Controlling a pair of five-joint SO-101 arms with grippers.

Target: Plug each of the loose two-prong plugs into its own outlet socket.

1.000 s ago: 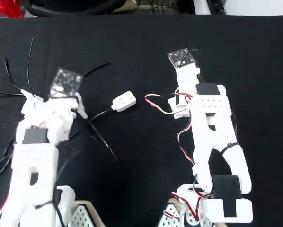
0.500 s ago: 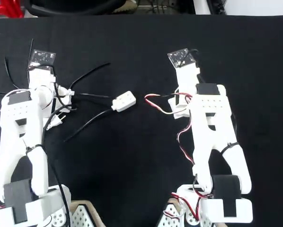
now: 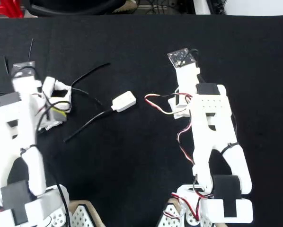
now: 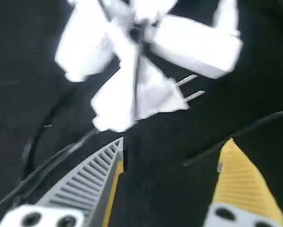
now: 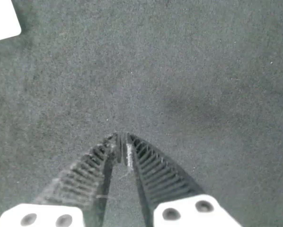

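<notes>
While the left arm [image 3: 13, 127] is hanging by the table's [image 3: 132, 42] left edge, a tangle of white plugs [image 3: 56, 101] and black cords [image 3: 89, 72] is lying right beside it, and a lone white socket block [image 3: 124, 101] is sitting near the middle. From the left wrist, the left claw [image 4: 174, 142] is gaping wide just short of a two-prong plug [image 4: 141, 94], gripping nothing. From the right wrist, the right claw [image 5: 121, 144] is sitting pinched together, empty, above the table.
</notes>
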